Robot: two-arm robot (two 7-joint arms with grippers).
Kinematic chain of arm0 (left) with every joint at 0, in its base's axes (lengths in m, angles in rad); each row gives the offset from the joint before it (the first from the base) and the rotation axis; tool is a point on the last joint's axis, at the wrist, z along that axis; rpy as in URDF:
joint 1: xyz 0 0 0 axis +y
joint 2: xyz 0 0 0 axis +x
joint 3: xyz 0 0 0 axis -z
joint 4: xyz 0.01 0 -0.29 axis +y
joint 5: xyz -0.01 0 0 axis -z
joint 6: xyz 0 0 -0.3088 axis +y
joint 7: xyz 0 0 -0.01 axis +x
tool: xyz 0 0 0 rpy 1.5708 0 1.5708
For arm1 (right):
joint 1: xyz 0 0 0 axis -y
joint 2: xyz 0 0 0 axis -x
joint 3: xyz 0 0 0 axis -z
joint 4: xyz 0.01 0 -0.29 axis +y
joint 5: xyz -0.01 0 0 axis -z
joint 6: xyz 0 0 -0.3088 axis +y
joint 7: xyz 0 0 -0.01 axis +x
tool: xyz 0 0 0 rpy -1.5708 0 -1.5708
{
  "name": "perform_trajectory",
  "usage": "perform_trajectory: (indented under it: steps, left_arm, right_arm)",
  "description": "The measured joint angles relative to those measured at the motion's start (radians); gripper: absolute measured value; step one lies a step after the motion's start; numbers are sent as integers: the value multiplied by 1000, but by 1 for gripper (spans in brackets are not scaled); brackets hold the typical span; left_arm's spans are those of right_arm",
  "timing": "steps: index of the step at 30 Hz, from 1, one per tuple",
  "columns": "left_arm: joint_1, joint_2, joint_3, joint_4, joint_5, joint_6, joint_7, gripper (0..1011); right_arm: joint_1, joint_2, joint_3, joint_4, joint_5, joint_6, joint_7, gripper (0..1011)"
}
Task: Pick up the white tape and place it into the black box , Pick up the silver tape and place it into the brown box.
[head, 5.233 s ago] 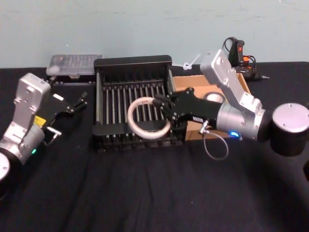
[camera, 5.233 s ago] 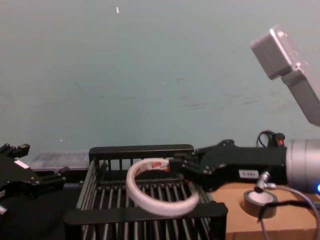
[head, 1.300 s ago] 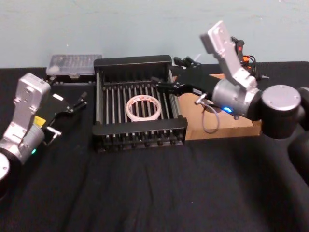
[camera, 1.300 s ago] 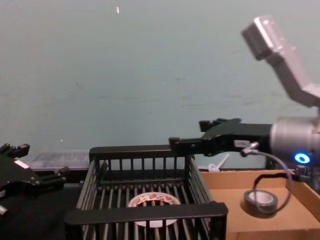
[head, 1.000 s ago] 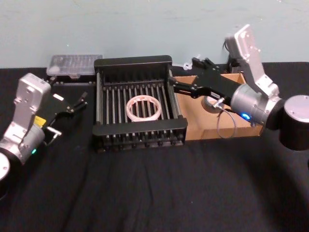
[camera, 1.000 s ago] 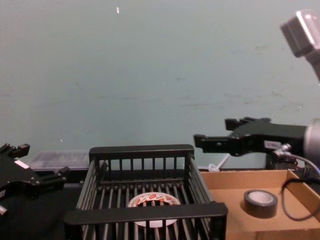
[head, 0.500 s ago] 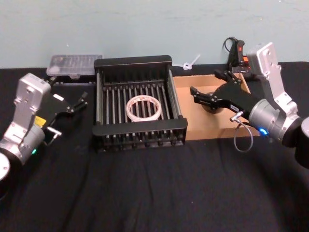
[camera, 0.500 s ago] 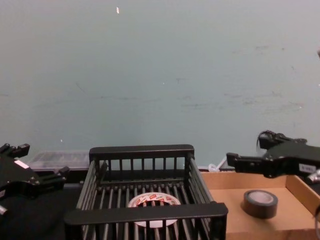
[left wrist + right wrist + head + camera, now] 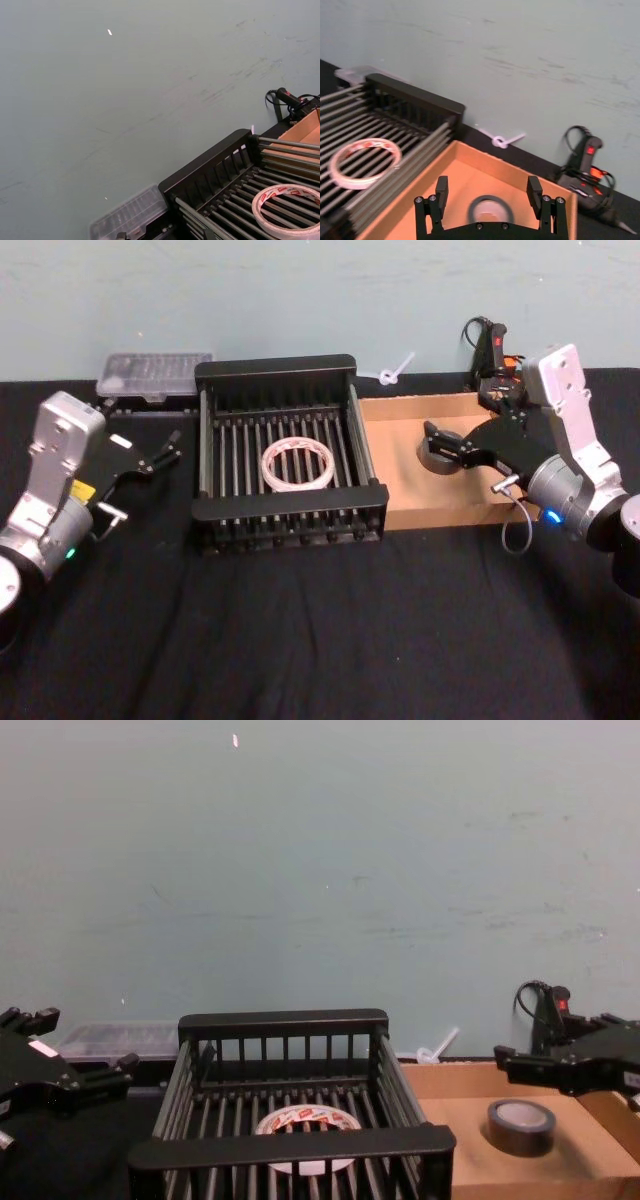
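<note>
The right tool (image 9: pixel 447 448) hangs open and empty over the brown box (image 9: pixel 400 480), its two fingers (image 9: pixel 441 186) spread wide, with the silver tape (image 9: pixel 436 456) lying flat on the box floor just below and between them, untouched. The white tape (image 9: pixel 297 463) lies flat on the slatted bottom of the black box (image 9: pixel 290 503), which stands just beside the brown box on the black surface (image 9: pixel 320 630). The left tool (image 9: pixel 160 454) sits on the far side of the black box from the brown box, empty, its fingers spread wide.
</note>
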Motion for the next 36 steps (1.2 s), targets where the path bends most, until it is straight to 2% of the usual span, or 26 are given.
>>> perform_trajectory:
  steps: [12,15,22,29,36]
  left_arm:
    - [0,0,0,0,0,0,0,1001]
    - [0,0,0,0,0,0,0,1002]
    - [0,0,0,0,0,0,0,1001]
    - [0,0,0,0,0,0,0,1001]
    - [0,0,0,0,0,0,0,1001]
  right_arm:
    - [31,-42,24,79,-99,-57,-110,1002]
    - [42,-52,23,105,-145,-77,-150,1002]
    - [59,-60,12,145,-218,-83,-187,1002]
    - [63,-68,12,158,-250,-83,-188,1002]
    - [63,-70,13,158,-256,-80,-188,1002]
